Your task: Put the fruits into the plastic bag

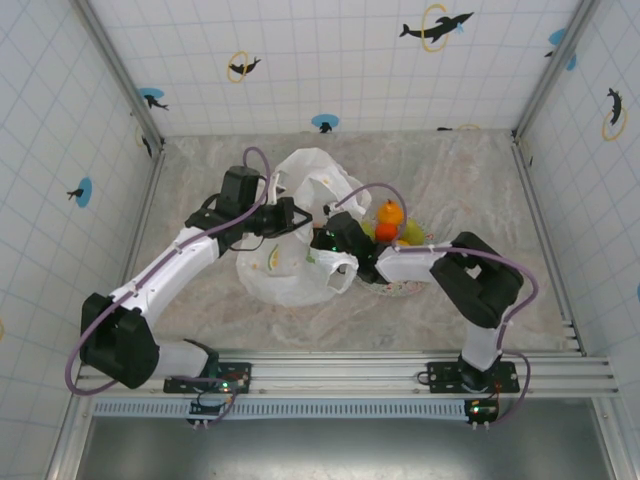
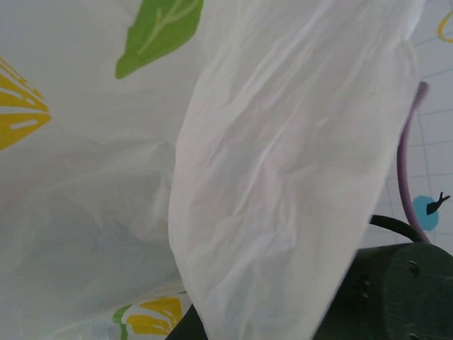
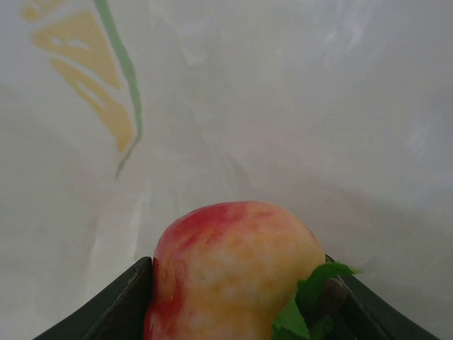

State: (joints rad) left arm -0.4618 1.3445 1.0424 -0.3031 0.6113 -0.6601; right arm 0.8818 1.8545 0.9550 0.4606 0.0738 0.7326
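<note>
Centrally on the table lies the plastic bag, white and crumpled, its mouth lifted on the far side. Inside that mouth we see a red-and-yellow fruit with a green leaf, pinched from both sides by the right gripper, the bag's printed film just beyond it. The left gripper is clenched at the bag's raised rim. We take it to be holding the film, though in the left wrist view the sheet drapes over the fingers and hides the pinch itself.

Just right of the bag, more fruits sit in a pile: two oranges one above the other and a yellow-green pear beside them, on a speckled plate partly under the right forearm.

As for pose, the left arm runs diagonally from its base up to the bag, wrist turned so the gripper points right. The right arm is folded sharply at the elbow, its forearm stretching left, low over the plate.
</note>
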